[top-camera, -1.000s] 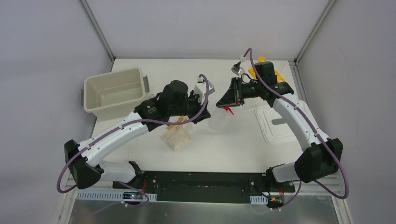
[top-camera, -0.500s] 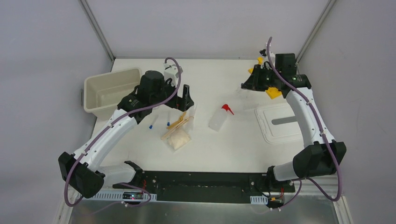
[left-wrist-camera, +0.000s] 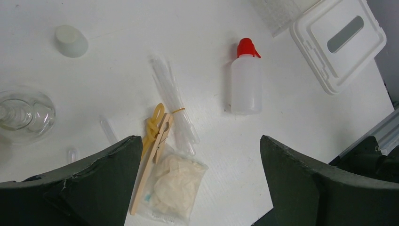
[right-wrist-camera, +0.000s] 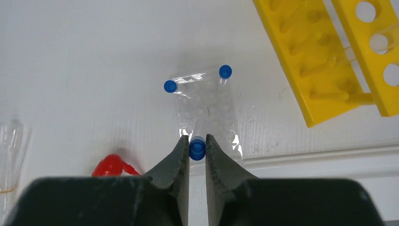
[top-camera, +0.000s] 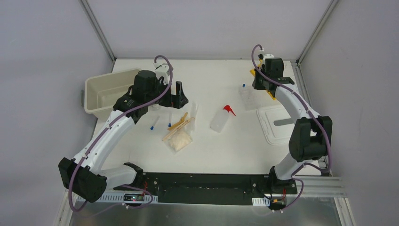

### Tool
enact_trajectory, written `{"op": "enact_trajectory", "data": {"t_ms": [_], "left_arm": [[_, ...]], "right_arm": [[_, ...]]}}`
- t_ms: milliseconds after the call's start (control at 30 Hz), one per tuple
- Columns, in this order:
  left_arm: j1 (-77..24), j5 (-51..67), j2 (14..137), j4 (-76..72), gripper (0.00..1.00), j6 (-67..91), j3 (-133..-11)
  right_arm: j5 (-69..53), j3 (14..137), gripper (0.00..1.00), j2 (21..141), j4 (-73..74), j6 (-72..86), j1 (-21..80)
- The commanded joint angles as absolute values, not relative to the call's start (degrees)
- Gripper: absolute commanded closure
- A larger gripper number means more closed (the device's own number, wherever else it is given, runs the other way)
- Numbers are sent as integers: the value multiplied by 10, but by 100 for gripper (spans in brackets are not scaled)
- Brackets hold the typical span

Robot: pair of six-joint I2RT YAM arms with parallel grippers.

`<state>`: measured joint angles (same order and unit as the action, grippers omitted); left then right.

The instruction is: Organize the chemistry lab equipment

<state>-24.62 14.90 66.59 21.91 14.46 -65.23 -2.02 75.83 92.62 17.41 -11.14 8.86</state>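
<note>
My right gripper (right-wrist-camera: 197, 141) is shut on a small blue-capped tube (right-wrist-camera: 197, 149). It hangs over a clear holed tray (right-wrist-camera: 207, 113) that has two more blue-capped tubes (right-wrist-camera: 170, 86) at its far corners, beside the yellow tube rack (right-wrist-camera: 310, 61). My left gripper (left-wrist-camera: 198, 139) stands wide open and holds nothing, above the beige packet (left-wrist-camera: 176, 186), the wooden sticks (left-wrist-camera: 153, 160) and a bundle of clear tubes (left-wrist-camera: 174, 103). The squeeze bottle (left-wrist-camera: 246, 84) with the red nozzle lies to their right. A clear beaker (left-wrist-camera: 23, 115) is at the left. From above, the right gripper (top-camera: 259, 84) is at the back right and the left gripper (top-camera: 180, 96) is left of centre.
The cream bin (top-camera: 110, 92) sits at the back left, close behind the left arm. The white lid (top-camera: 280, 123) lies flat at the right. Two loose blue-capped tubes (top-camera: 153, 126) lie beside the sticks, and a small white cap (left-wrist-camera: 70, 41) rests farther back.
The left gripper opened wide and drew back leftward from the bottle, uncovering two tubes on the table. The right arm swung from the centre to the back right with its tube.
</note>
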Motion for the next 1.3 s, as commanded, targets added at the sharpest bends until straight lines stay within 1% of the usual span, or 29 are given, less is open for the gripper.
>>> {"op": "enact_trajectory", "data": {"t_ms": [0,300,667,733,1267], "left_arm": [[-236,156,660,213,1,156,-652],[-230,158,664,210,1,153,-652],[-226,161,664,208,1,153,-647],[-225,162,664,208,1,153,-646],[-218,164,665,201,1,149,-637]], "right_arm": [[22,762,100,952,97,-128,92],[13,776,100,999,91,-134,93],[5,783,100,1018,89,-124,104],[-16,784,100,1022,87,-122,105],[-8,788,100,1050,83,-129,112]]}}
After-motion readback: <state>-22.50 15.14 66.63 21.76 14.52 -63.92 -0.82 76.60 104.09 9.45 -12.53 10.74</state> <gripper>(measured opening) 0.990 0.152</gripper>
